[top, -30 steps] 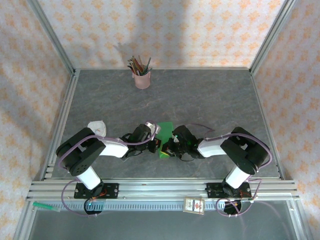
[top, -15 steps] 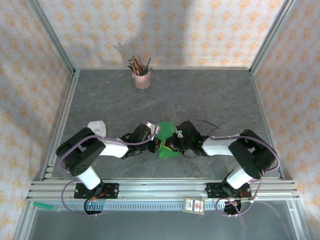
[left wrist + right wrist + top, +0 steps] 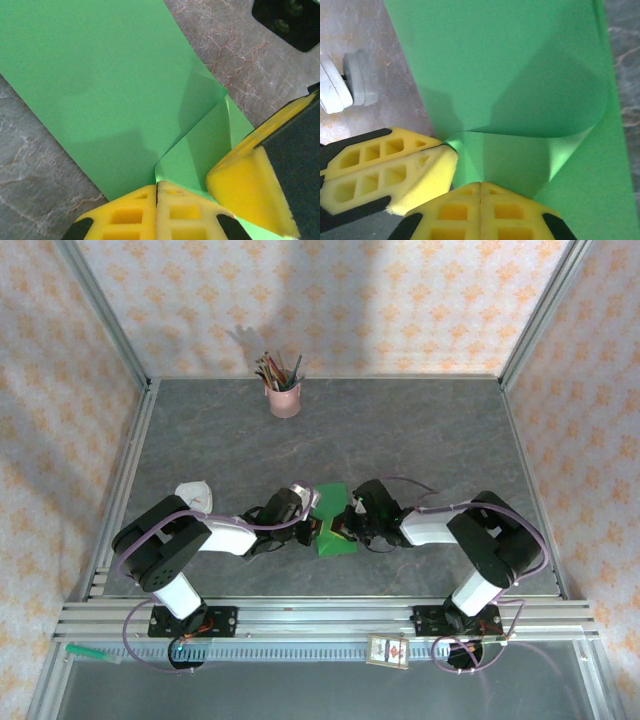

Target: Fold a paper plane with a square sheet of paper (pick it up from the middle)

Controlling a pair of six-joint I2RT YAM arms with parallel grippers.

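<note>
Right end effector (image 3: 347, 527) further right on curled green paper sheet (image 3: 333, 502).

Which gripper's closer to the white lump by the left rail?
Left. The left gripper pinches the paper on its left side, the side toward the white lump. The right gripper presses it just beyond, farther right.

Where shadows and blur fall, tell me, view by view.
Top external: even light, the pen cup throws a faint shadow up the back wall. Left wrist: the green sheet is sharp, its raised flap shading it. Right wrist: the curled flap darkens the sheet.
</note>
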